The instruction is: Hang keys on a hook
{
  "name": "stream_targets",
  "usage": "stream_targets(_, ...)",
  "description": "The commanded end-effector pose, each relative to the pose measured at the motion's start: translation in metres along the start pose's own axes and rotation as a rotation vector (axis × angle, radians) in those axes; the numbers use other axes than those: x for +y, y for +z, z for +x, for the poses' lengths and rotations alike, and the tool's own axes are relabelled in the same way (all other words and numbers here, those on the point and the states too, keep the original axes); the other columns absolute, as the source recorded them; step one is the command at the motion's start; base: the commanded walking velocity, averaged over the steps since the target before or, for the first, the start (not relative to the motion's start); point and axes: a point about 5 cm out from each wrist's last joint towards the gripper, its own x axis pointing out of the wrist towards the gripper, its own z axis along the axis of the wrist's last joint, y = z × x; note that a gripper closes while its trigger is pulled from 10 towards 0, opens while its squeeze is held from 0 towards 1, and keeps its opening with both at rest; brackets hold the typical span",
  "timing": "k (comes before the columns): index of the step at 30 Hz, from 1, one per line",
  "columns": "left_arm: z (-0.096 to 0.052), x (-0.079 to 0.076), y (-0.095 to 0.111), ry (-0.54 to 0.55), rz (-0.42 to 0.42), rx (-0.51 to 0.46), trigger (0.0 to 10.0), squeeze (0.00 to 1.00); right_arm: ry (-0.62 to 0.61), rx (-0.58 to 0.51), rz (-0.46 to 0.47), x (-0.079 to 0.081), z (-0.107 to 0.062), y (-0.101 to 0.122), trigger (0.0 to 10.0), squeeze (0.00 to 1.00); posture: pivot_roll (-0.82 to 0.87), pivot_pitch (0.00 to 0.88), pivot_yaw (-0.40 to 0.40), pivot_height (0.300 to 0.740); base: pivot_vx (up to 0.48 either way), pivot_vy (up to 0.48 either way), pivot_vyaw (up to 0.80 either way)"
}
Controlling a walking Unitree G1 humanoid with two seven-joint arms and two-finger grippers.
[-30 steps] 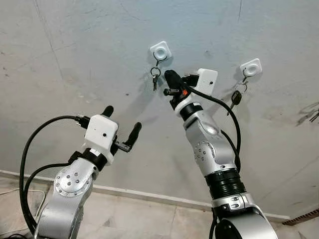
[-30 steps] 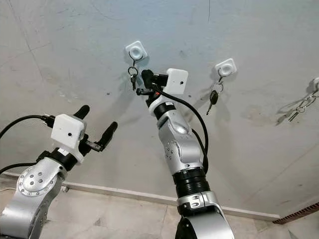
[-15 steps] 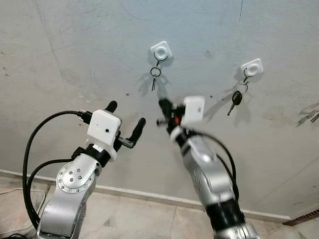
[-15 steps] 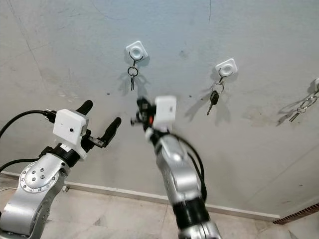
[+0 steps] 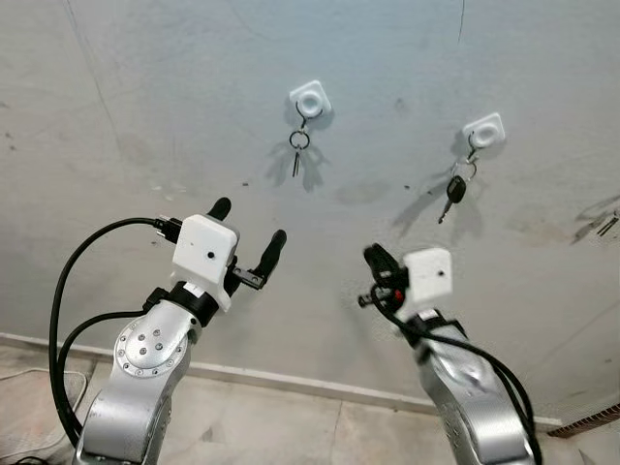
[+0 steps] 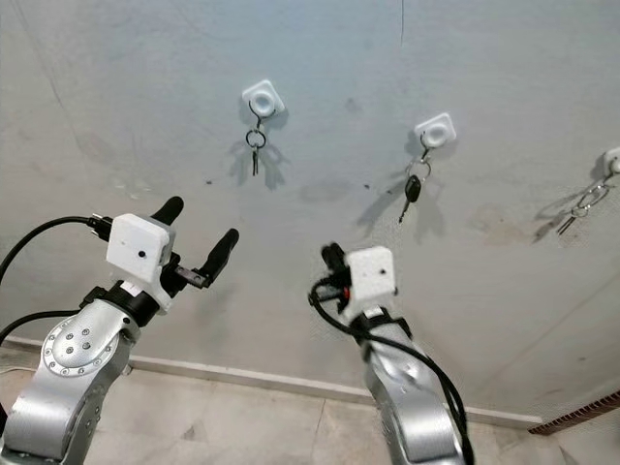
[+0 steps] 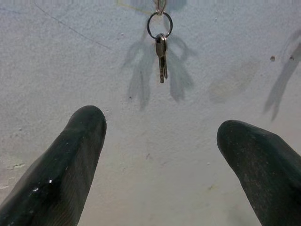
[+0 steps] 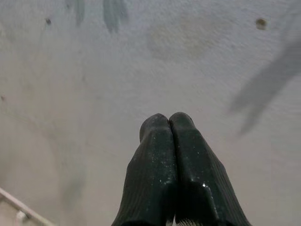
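The keys (image 5: 297, 155) hang by their ring from the white hook (image 5: 310, 100) on the grey wall (image 5: 145, 87), dangling free with nothing touching them, so the hanging itself looks done. The right gripper (image 5: 374, 260) sits well below and off to the side of that hook, its two black fingers (image 8: 169, 155) pressed together with nothing between them. The left gripper (image 5: 247, 237) is raised toward the wall lower down, fingers spread wide and empty, and its wrist camera looks level at the wall, with the keys (image 7: 161, 52) above and beyond its two fingertips (image 7: 80, 141). A second hook (image 5: 483, 130) further right carries a black-headed car key (image 5: 452, 187), and another bunch (image 6: 579, 207) hangs near the far right edge. To my eye the job is at its closing step: what remains is to bring both arms away from the wall without brushing the keys, which would swing or slip off the small hook if knocked.
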Motion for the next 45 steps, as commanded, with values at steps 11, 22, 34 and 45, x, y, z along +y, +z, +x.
stream_targets(11, -0.005, -0.002, -0.018, 0.055, 0.03, 0.062, 10.0, 0.0, -0.025, 0.053, -0.004, -0.006, -0.021, 0.002, 10.0, 0.0, 0.2, 0.022, -0.113, 0.74, 0.0, 0.0, 0.0)
stream_targets(22, -0.023, 0.008, -0.06, 0.151, 0.003, 0.213, 10.0, 0.0, -0.041, 0.087, 0.024, -0.002, -0.013, -0.001, 10.0, 0.0, 0.19, 0.007, -0.126, 0.74, 0.0, 0.0, -0.34)
stream_targets(34, -0.015, -0.001, -0.063, 0.148, 0.015, 0.21, 10.0, 0.0, -0.029, 0.089, 0.022, -0.001, -0.006, -0.001, 10.0, 0.0, 0.18, 0.007, -0.127, 0.74, 0.0, 0.0, -0.61)
stream_targets(45, -0.013, -0.004, -0.062, 0.14, 0.031, 0.208, 10.0, 0.0, -0.021, 0.098, 0.026, 0.0, -0.003, -0.002, 10.0, 0.0, 0.18, 0.023, -0.132, 0.74, 0.0, 0.0, 0.0)
